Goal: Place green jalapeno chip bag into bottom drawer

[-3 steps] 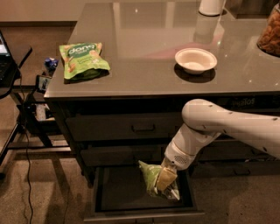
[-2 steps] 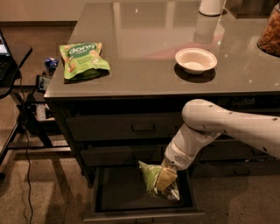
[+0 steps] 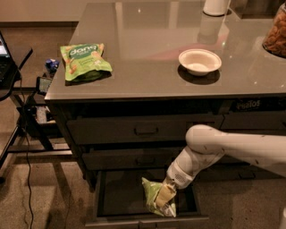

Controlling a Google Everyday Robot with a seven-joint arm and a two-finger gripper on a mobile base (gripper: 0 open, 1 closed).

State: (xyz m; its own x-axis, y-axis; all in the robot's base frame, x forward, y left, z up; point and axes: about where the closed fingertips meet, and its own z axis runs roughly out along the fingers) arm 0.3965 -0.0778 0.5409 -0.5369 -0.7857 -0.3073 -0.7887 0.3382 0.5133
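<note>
The bottom drawer (image 3: 117,197) is pulled open below two closed drawers, showing a dark interior. My white arm reaches down from the right. My gripper (image 3: 163,197) is inside the open drawer, shut on the green jalapeno chip bag (image 3: 153,195). The bag is olive-green and crinkly and hangs at the right side of the drawer, low over its floor. I cannot tell whether the bag touches the floor.
A brighter green "dang" bag (image 3: 85,60) lies on the grey countertop (image 3: 147,49) at the left. A white bowl (image 3: 199,61) sits at the right, a white cylinder (image 3: 216,6) at the back, a jar of nuts (image 3: 277,33) at the far right. Cables and a stand (image 3: 27,129) are at the left.
</note>
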